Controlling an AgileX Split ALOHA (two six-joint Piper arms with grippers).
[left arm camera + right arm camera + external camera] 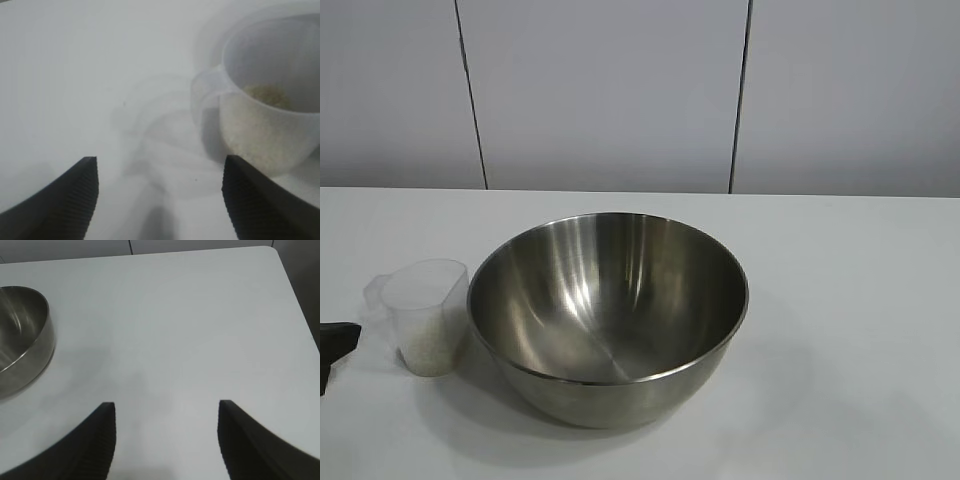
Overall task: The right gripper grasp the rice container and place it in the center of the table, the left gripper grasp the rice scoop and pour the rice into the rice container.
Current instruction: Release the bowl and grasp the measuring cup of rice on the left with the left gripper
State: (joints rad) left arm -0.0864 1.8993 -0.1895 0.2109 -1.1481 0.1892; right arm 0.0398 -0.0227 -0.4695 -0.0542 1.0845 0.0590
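The rice scoop (427,315), a frosted translucent measuring cup, stands upright on the white surface (860,300) at 9 o'clock of the steel rice container (610,315), just beside its rim. Rice (268,95) lies in the bottom of the scoop. The left hand (159,200) sits low at the surface's 9 o'clock edge, fingers wide apart and empty, with the scoop ahead of one fingertip and its tab handle (207,95) turned toward the hand. The right hand (166,437) hovers well apart from the container, fingers spread, holding nothing.
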